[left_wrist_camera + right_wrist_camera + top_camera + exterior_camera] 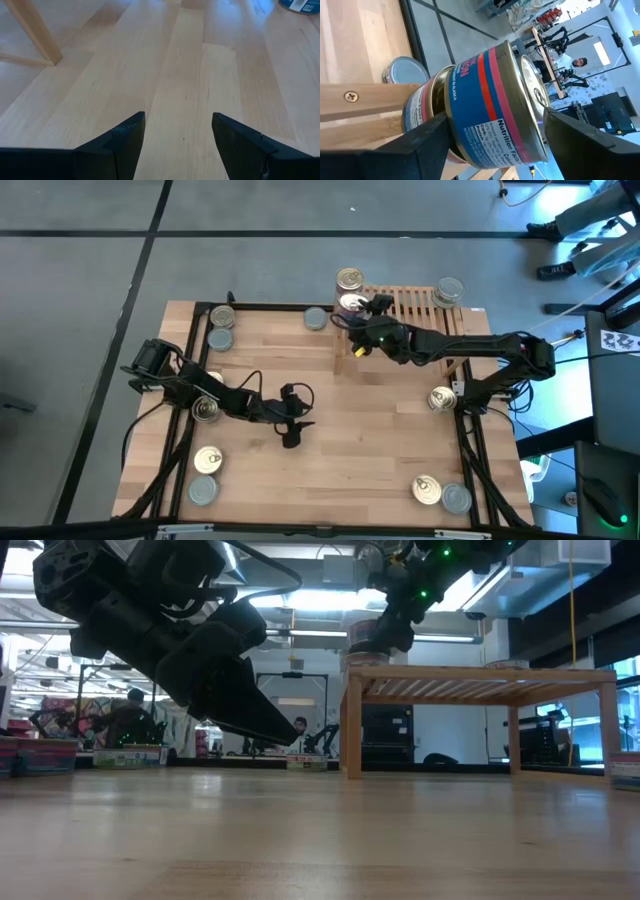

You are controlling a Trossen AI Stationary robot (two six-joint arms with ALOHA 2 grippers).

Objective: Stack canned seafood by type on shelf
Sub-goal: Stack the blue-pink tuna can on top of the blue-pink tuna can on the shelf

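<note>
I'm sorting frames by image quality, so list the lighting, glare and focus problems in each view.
Low view: left gripper is a backlit silhouette against bright ceiling lights, and the near tabletop is soft. High view: evenly lit, with glints on the cans. Left wrist view: uneven light, with a pale bluish sheen on the tabletop toward the top. Right wrist view: can sharp between the right gripper fingers, room behind overexposed.
</note>
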